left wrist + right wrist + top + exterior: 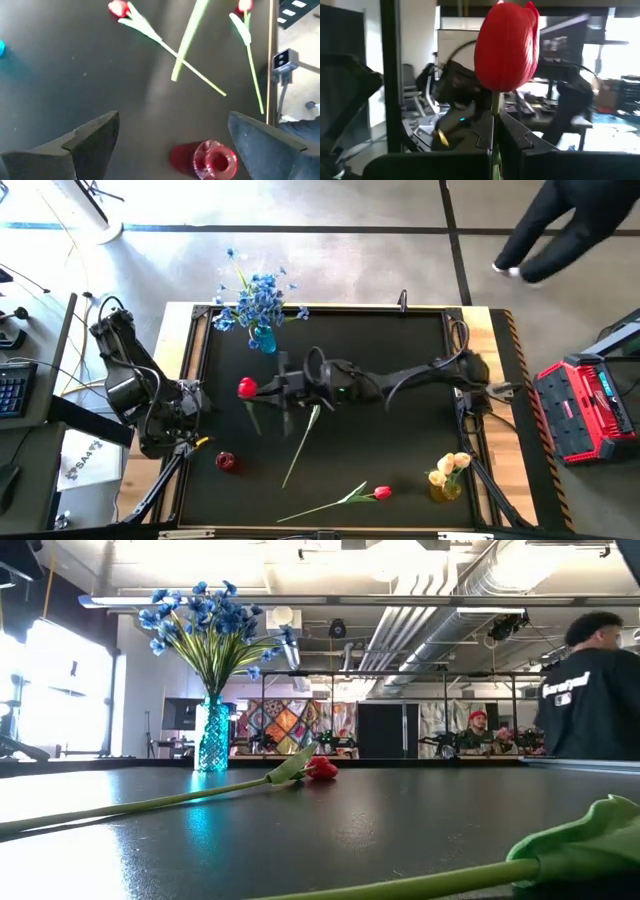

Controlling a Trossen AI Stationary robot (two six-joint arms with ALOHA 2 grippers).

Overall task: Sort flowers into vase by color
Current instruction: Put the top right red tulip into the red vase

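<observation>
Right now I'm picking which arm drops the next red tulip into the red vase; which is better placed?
Right: its claw already grips a red tulip above the table. The left claw hangs open and empty above the red vase.

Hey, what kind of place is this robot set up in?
Probably a robotics lab or workshop: exposed ceiling ducts, another robot workstation behind, and a keyboard beside the black table.

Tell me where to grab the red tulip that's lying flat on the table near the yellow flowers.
Grip the bare stem about midway, past the leaf, not the red blossom. Come straight down from above with the claw's fingers set across the stem. The tulip lies flat on the table, so a sideways approach probably has no room, and the blossom would likely crush.
</observation>
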